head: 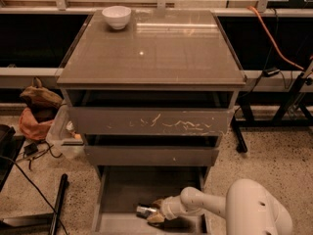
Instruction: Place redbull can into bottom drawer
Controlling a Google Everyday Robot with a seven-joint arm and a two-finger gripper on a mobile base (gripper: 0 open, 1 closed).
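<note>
The bottom drawer [122, 187] is pulled out below the cabinet, its flat floor showing. The redbull can [145, 210] lies on its side low over the drawer floor, near the front, its silvery end pointing left. My gripper [154, 213] reaches in from the right on a white arm and is opening at the can's right end.
A white bowl [116, 16] stands at the back left of the cabinet top [161, 48]. The scratched top drawer [151, 121] and the middle drawer [151, 155] are slightly out. Bags [39, 111], a plastic box and cables lie at the left. An orange cable [274, 38] and stand legs are at the right.
</note>
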